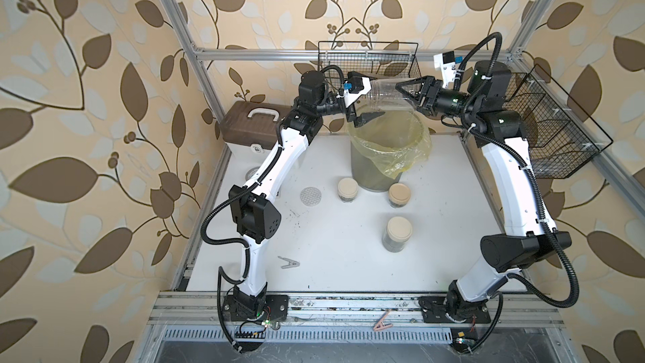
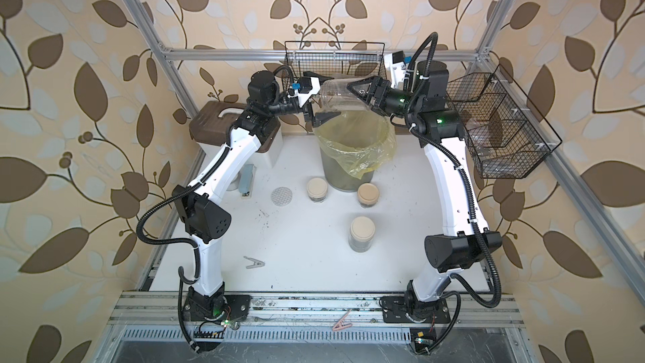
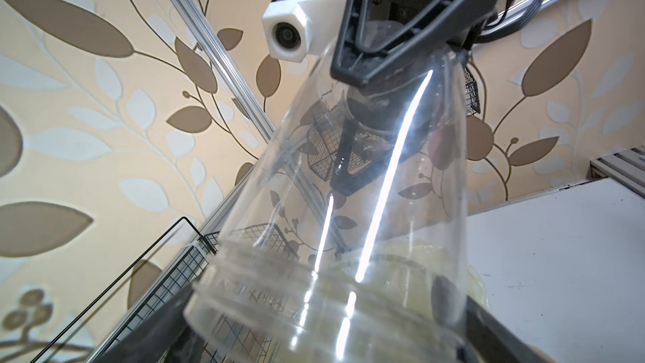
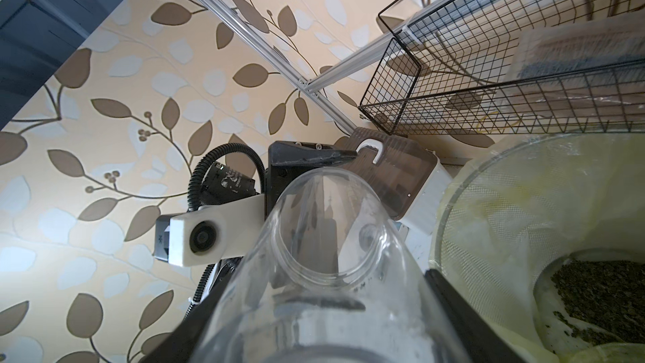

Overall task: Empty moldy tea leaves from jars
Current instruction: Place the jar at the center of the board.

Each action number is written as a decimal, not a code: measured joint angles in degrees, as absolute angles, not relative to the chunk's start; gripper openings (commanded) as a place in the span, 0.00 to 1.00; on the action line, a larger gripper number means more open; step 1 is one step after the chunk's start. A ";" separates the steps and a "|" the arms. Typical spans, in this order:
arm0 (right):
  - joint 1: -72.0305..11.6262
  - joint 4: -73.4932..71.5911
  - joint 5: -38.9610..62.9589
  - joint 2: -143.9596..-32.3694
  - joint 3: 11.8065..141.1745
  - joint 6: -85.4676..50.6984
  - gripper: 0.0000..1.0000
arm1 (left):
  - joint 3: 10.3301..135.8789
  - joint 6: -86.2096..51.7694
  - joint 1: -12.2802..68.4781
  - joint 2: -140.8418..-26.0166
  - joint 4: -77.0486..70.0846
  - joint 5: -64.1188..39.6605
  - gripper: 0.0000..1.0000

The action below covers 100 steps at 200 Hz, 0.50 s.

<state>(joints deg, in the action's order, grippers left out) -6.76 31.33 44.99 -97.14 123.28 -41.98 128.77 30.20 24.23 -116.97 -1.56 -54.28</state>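
1. Nearest of all, a pinkish clip point(image 1: 383, 325) is seen lying on the front rail, between the two arm bases.
2. Further in, a grey clip point(image 1: 289, 262) is found on the white table point(image 1: 331, 274), on the left arm's side.
3. Beyond it, a front jar point(image 1: 399, 233) with a beige lid stands upright near the table's middle. No dark moldy tea leaves point(image 1: 391, 245) can be made out through its glass.
4. Behind that, a second lidded jar point(image 1: 347, 190) and a third lidded jar point(image 1: 400, 195) are set just in front of the bin, well apart from each other. A dotted lid point(image 1: 310, 196) lies flat on the table beside the second one, apart from every jar.
5. Next, the grey bin point(image 1: 375, 178) is lined with yellow plastic. In the right wrist view a heap of loose leaves point(image 4: 607, 291) is shown at its bottom.
6. Above the bin's far rim, an empty jar point(image 1: 382, 97) is held by its base in the right gripper point(image 1: 405, 96), whose jaws are clamped on it. It is tilted almost onto its side, lidless, its mouth turned towards the left gripper point(image 1: 363, 99).
7. That gripper is spread fully wide, with one finger above and one below the jar's mouth. Nothing is gripped, and contact with the glass cannot be told.
8. Farthest back, a brown-lidded box point(image 1: 260, 123) and two wire baskets point(image 1: 370, 61) point(image 1: 558, 134) are seen against the frame.
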 measured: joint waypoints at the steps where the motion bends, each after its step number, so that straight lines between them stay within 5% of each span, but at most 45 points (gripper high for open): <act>1: -6.76 31.33 45.04 -97.17 123.28 -42.00 0.43 | 128.77 30.17 24.25 -116.97 -1.56 -54.30 0.99; 54: -7.77 29.26 47.88 -98.10 122.93 -43.75 0.42 | 128.77 28.18 24.45 -116.97 -3.27 -56.62 0.97; 100: -7.75 24.45 49.67 -98.26 121.14 -46.94 0.47 | 128.79 26.50 24.21 -116.97 -5.21 -58.06 0.85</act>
